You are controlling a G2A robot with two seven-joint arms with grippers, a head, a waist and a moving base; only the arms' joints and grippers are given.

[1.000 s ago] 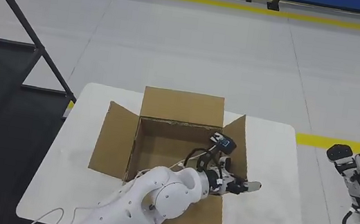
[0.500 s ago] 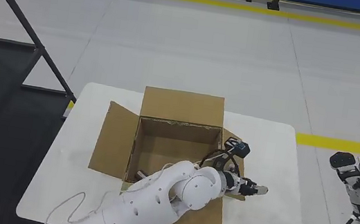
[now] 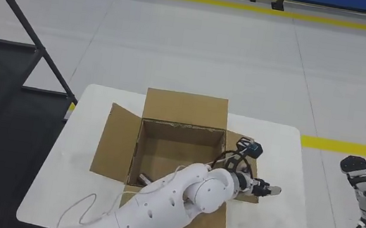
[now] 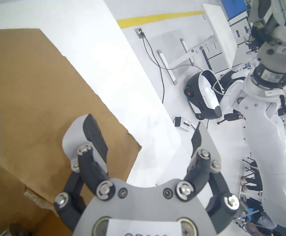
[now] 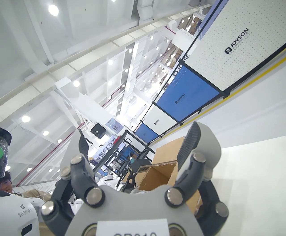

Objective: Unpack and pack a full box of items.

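white surface (image 3: 266,226), open box (image 3: 187,107)

the cardboard box sits mid-surface with flaps spread. left gripper (image 4: 144,125) hangs over the box's right flap edge, jaws wide and holding nothing. right gripper (image 5: 138,131) is well off beyond the surface's right side, jaws wide, empty.

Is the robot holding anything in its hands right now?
No, nothing is held. The left tool and the right tool are both open and empty.
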